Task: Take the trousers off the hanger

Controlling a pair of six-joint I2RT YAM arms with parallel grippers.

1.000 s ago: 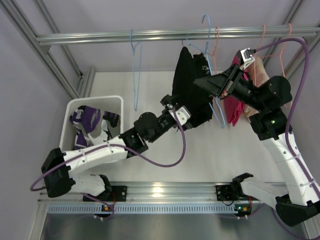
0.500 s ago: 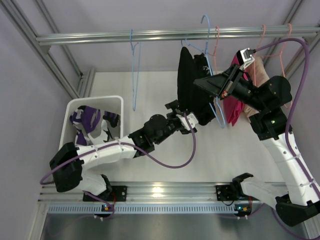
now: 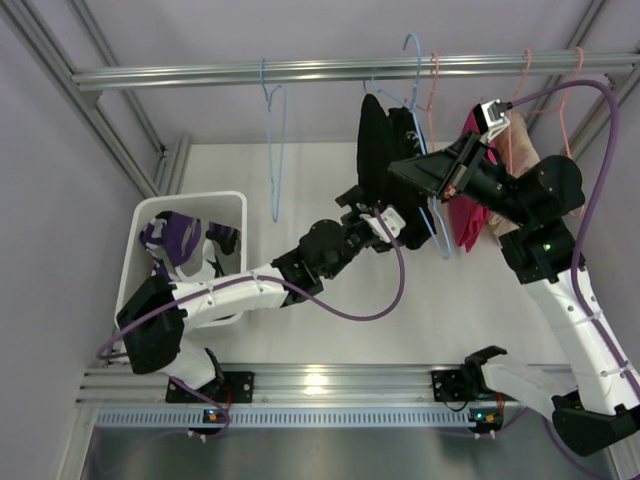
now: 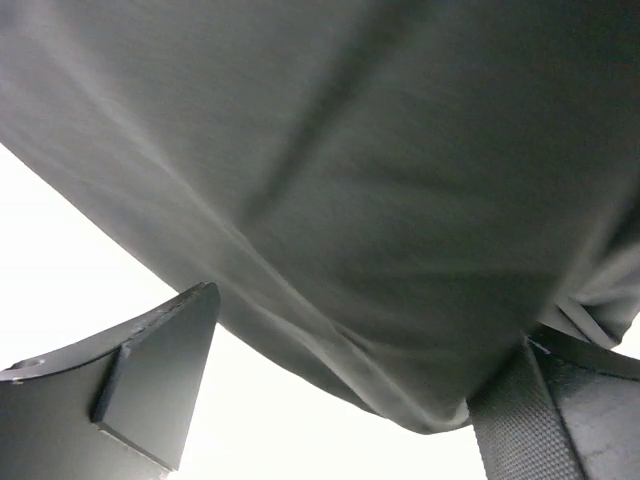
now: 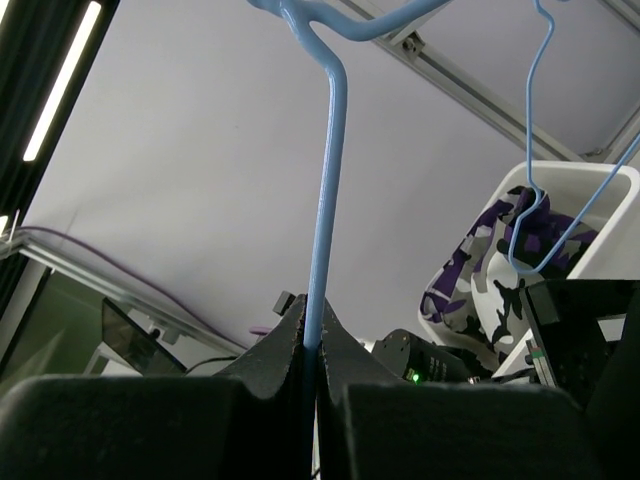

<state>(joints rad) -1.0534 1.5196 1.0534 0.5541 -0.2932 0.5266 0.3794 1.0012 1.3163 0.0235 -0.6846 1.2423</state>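
The black trousers [image 3: 383, 160], soft matte fabric with shallow folds, hang in a narrow drape from the thin blue hanger [image 5: 327, 190] on the metal rail [image 3: 300, 71]. The right end effector [image 5: 312, 335] is clamped tight on the hanger's slim stem. The left end effector [image 3: 384, 218] is spread wide, with the drape's rounded lower hem between its flat dark fingers [image 4: 150, 370]. The camouflage trousers [image 3: 178, 250] lie crumpled in the white, round-cornered bin [image 3: 190, 197] at the left. A second ago the left arm was farther left, short of the hem, and the black cloth hung wider.
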